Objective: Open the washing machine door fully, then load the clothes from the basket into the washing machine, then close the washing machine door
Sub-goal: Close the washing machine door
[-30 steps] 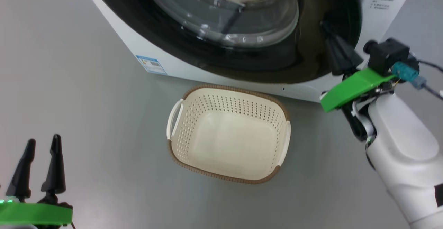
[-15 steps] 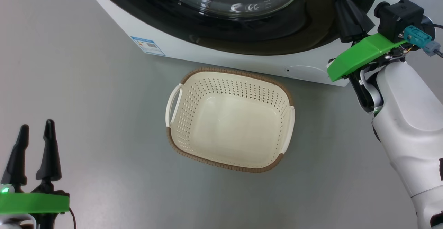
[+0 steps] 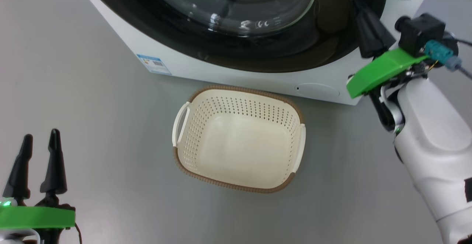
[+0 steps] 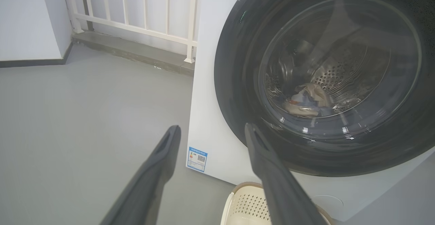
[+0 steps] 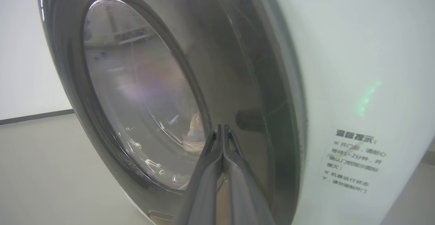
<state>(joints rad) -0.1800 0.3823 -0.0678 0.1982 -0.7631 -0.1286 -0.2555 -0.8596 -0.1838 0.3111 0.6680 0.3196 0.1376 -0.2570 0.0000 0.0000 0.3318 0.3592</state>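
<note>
Down at the centre of the head view sits one basket [image 3: 239, 107] on the grey floor [image 3: 92, 107], its cream bottom in plain sight. One washing machine [image 3: 258, 78] fills twelve o'clock, and its one door [image 3: 258, 48] lies shut against the front, the top cut off by the frame. One blue label [image 3: 153, 64] shows at ten o'clock from the basket.

Two grippers to count. The left gripper [image 3: 41, 135] is at eight o'clock, fingers spread wide and gripping nothing, well apart from the basket. The right gripper [image 3: 357, 0] is at two o'clock, fingers clenched together on nothing, tips at the door's black rim; touching or just off it, hard to tell.

And the clothes [image 4: 307, 101]? One crumpled heap behind the glass, low in the drum, tan and blue, too blurred to count garments.
</note>
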